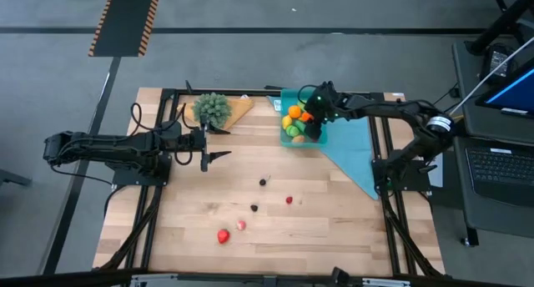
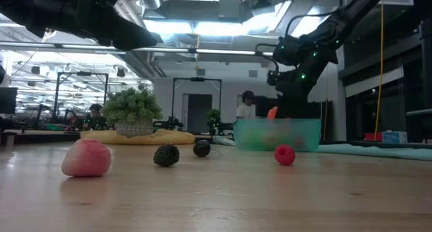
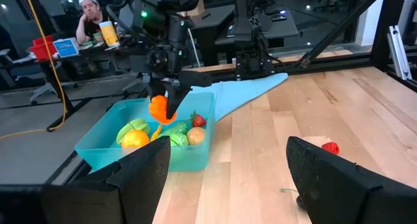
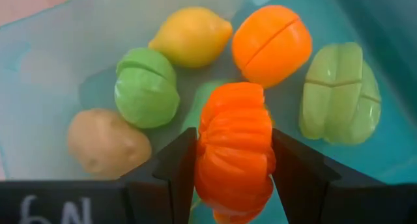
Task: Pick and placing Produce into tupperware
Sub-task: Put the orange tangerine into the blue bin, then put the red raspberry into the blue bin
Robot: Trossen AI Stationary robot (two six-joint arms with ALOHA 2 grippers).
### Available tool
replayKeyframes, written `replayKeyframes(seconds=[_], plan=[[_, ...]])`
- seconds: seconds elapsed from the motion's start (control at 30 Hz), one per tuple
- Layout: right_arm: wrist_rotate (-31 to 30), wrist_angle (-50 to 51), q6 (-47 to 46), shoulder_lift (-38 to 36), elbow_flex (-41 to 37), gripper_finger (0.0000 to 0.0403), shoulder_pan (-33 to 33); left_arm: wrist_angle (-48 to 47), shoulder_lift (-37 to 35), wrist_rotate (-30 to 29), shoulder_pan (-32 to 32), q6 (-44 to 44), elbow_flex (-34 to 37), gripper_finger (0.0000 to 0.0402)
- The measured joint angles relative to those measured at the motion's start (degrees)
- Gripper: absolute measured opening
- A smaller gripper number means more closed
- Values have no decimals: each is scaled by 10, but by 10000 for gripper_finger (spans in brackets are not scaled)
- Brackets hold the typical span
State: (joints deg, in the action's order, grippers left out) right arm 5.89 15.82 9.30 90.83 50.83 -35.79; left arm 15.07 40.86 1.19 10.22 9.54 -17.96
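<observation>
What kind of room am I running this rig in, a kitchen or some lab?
Most likely a robotics lab or workshop, not a kitchen: hazard-striped floor marking, a laptop workstation beside the wooden table, and a person seated among equipment racks behind.

A ribbed orange pumpkin (image 4: 234, 149) sits between black gripper (image 4: 233, 168) fingers above the translucent teal box (image 4: 39, 61), which holds a yellow lemon (image 4: 190, 36), an orange (image 4: 272, 45), green pieces and a tan potato (image 4: 104, 142). Red, pink and dark pieces dot the pale wood counter (image 1: 334, 237), beside a light-blue cloth (image 1: 355, 149)

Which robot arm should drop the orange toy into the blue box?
The right one. Its fingers already pinch the orange toy right above the box. The left arm's fingers are open and empty, far off by the plant.
</observation>
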Motion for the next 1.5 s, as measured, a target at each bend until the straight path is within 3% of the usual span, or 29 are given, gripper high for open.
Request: replayKeyframes(seconds=[0.67, 0.9, 1.13, 1.5], plan=[[26, -58, 16, 58, 0, 175, -34, 0, 0, 0, 0, 0, 0, 298], [28, -87, 17, 58, 1, 218, -30, 0, 0, 0, 0, 15, 0, 298], [27, -42, 19, 58, 43, 266, -30, -3, 0, 0, 0, 15, 0, 298], [22, 17, -32, 57, 113, 267, -30, -20, 0, 0, 0, 18, 0, 298]])
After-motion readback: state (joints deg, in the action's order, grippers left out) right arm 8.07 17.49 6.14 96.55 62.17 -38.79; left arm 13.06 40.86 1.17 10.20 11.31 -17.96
